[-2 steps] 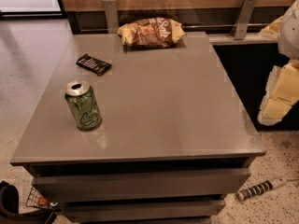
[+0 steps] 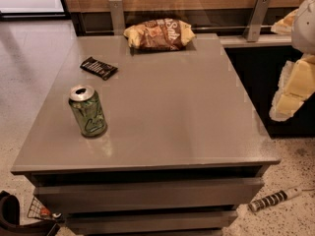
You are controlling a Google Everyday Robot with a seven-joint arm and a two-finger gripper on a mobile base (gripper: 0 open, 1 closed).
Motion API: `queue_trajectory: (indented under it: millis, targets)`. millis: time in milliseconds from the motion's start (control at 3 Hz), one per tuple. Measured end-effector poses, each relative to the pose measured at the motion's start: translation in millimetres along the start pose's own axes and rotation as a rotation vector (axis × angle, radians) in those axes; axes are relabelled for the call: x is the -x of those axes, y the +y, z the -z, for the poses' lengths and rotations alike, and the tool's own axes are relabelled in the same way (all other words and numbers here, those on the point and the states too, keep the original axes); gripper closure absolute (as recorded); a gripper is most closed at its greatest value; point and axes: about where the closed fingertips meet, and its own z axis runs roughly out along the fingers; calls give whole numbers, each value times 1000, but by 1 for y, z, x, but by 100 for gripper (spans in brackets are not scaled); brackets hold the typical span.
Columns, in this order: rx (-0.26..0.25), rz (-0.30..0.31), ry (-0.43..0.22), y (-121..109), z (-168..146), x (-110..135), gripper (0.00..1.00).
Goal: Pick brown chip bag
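- The claw (image 2: 291,87) hangs at the far right edge of the view, pale yellow, with its tip down and to the left.
- It stays off the worktop (image 2: 172,107), beside its right edge.
- A white arm part (image 2: 306,23) sits above it.

- The table (image 2: 197,132) is the landmark; everything below is placed from it.
- The chip bag (image 2: 158,34) lies on the table at the middle of its far edge.
- The wrapped bar (image 2: 99,68) lies flat on the table's far-left part, nearer the front than the bag.
- The can (image 2: 88,111) stands upright on the table near its front-left corner, well apart from the bar.
- The gripper (image 2: 290,95) hangs beyond the table's right edge, clear of the top.
- Two upright posts (image 2: 117,16) stand just behind the table's far edge, one on each side of the bag.
- A rod (image 2: 274,199) lies on the floor by the table's front-right corner.
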Motion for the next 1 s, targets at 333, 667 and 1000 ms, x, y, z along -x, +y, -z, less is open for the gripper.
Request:
queue_trajectory:
  millis: [333,667,1000]
  targets:
    - [-95,39,-59,-50,-5,5,0]
    - [-235,87,-184,-108,-10,25,0]
    - [-342,111,-325,-149,-14,48,0]
